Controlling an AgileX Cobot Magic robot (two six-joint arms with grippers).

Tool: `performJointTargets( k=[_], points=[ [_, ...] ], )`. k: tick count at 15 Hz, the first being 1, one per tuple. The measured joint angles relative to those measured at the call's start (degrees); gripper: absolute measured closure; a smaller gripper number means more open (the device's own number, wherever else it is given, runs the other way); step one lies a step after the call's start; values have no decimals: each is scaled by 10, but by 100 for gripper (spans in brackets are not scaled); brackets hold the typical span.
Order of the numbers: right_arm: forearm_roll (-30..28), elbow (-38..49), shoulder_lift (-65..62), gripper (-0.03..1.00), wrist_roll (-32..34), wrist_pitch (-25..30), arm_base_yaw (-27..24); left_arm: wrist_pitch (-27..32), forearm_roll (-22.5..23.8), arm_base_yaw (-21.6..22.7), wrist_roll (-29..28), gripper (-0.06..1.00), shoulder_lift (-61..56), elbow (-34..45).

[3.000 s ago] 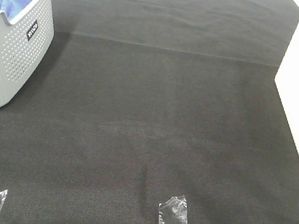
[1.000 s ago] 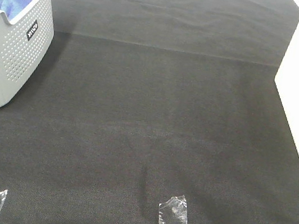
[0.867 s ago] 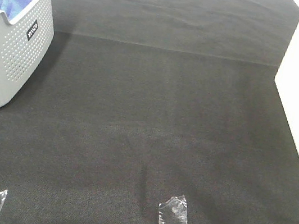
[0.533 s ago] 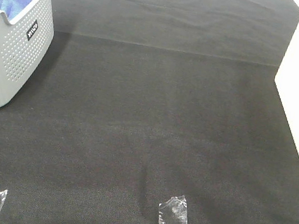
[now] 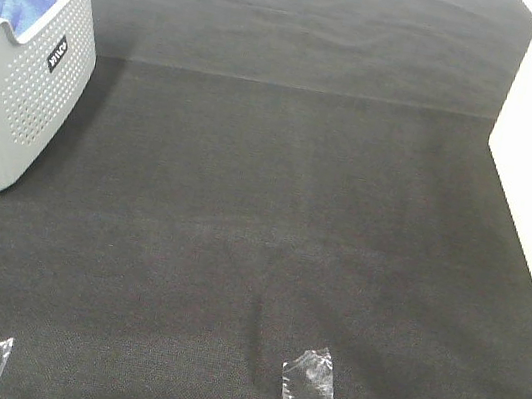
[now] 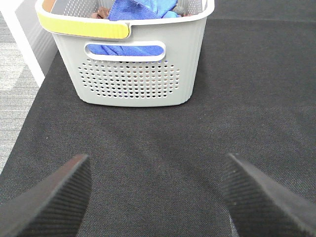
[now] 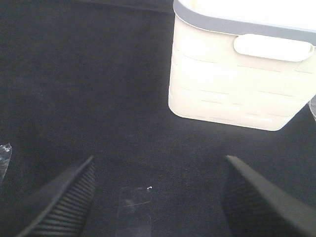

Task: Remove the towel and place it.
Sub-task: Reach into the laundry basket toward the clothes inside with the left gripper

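Nothing has shifted over the last few seconds, as far as I can see. The towel lies bunched inside the grey basket exactly as before, and the basket has not been nudged on the counter. Neither arm has come into the high view.

From the left wrist view, the left gripper hangs in front of the basket's perforated wall, well short of it. Its fingers are spread wide with nothing between them. Blue cloth shows over the basket rim and through the handle slot. The right gripper is likewise spread and empty. It sits far across the counter from the basket, facing the white bin.

So I'd say the job has not really begun: the towel is untouched and still has to come out. The left gripper looks the better placed, since the basket is straight ahead of it. It would need to rise over the rim and come down into the cloth. The towel is crumpled and may drag on the basket's edge as it lifts.
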Motion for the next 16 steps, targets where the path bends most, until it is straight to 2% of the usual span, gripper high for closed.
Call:
performJointTargets(
  k=[7,9,11,13,16],
  points=[
    [0,0,0,26,0,0,0,0,0,0,0,23,0,0],
    [0,0,0,26,0,0,0,0,3,0,7,11,0,0],
    [0,0,0,26,0,0,0,0,5,0,49,1,0,0],
    [0,0,0,26,0,0,0,5,-17,0,120,-1,9,-22],
    [0,0,0,26,0,0,0,18,-41,0,173,-1,96,-98]
  ],
)
